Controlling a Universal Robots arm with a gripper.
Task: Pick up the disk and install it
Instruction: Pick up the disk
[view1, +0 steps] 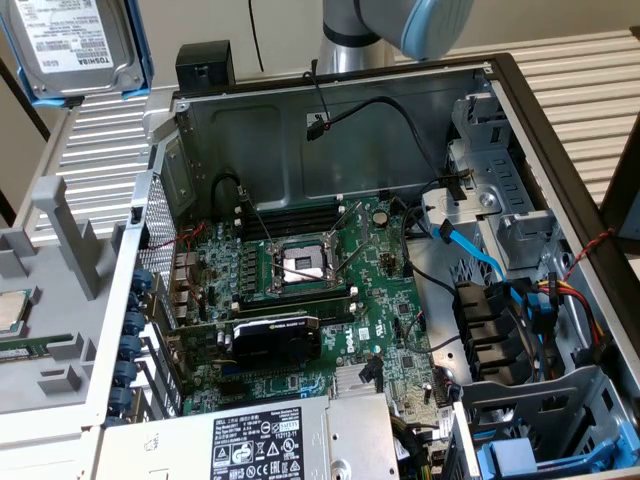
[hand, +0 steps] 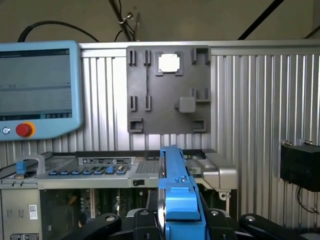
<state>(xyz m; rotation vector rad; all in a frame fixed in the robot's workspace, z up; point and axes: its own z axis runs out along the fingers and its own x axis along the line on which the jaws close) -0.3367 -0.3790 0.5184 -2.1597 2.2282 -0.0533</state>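
gripper (hand: 179, 219) clamps the disk (view1: 72, 40) edge-on, up off the case's (view1: 250, 140) corner on the exterior view's left; risk: narrow grip lets it tilt and snag the blue cable (view1: 478, 258).

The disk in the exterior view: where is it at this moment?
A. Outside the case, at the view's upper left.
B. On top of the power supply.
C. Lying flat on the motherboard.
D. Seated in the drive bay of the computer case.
A: the disk is beyond the computer case wall, at the upper left, its blue carrier gripped by the claw.
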